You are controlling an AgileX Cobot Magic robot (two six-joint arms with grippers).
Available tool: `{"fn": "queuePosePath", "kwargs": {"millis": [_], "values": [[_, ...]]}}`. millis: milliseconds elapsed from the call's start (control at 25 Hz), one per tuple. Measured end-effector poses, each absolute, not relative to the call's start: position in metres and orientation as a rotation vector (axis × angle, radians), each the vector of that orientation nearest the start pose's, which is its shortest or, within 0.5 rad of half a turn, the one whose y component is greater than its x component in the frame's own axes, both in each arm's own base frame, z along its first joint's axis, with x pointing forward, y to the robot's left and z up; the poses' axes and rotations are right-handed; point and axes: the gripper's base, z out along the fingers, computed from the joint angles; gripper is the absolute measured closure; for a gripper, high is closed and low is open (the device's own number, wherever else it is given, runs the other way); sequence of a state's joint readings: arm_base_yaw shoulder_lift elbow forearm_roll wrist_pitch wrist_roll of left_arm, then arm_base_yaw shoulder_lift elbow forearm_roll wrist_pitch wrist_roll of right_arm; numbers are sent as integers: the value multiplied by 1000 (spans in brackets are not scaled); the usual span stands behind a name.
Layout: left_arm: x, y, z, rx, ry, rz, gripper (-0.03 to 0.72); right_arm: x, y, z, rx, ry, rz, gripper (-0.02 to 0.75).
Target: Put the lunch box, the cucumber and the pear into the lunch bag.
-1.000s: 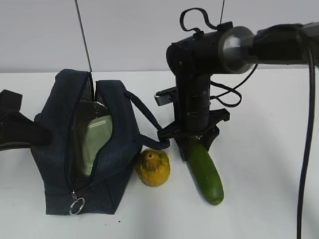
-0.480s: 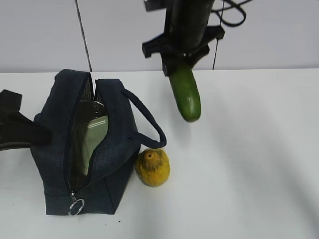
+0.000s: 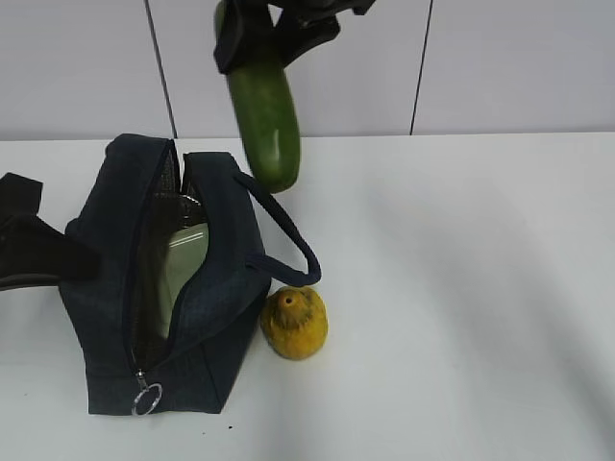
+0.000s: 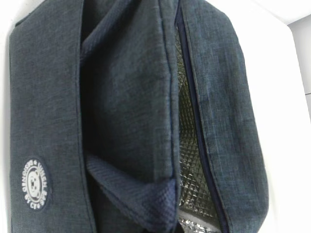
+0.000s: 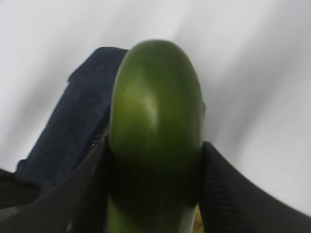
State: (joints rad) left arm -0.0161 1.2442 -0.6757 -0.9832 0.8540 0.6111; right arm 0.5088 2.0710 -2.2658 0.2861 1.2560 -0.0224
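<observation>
My right gripper (image 3: 274, 34) is shut on the dark green cucumber (image 3: 262, 110) and holds it nearly upright in the air, over the back right of the lunch bag (image 3: 106, 288). In the right wrist view the cucumber (image 5: 155, 126) fills the gap between the gripper's (image 5: 155, 199) black fingers, with the bag (image 5: 73, 116) below. The navy bag lies unzipped, and the sage-green lid of the lunch box (image 3: 183, 269) shows inside. The yellow pear (image 3: 295, 323) sits on the table against the bag's front right. My left gripper (image 3: 38, 254) is at the bag's left wall; its wrist view shows only bag fabric (image 4: 121, 97) bunched at the jaws.
The bag's loop handle (image 3: 288, 235) arches out to the right, above the pear. The metal ring pull (image 3: 147, 396) hangs at the bag's near end. Silver quilted lining (image 4: 192, 160) shows in the opening. The white table (image 3: 461, 288) meets a grey wall behind.
My right gripper has lifted the cucumber off the table to the right of the pear and carried it up and left, towards the bag. The bag, pear and left arm have not moved.
</observation>
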Motion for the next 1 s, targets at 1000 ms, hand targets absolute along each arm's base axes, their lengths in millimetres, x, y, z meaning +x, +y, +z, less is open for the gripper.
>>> {"fn": "queuePosePath", "kwargs": {"millis": [1000], "values": [[213, -61, 245, 48, 2540, -952, 704, 411, 291, 271, -880, 2553, 1011, 167]]}}
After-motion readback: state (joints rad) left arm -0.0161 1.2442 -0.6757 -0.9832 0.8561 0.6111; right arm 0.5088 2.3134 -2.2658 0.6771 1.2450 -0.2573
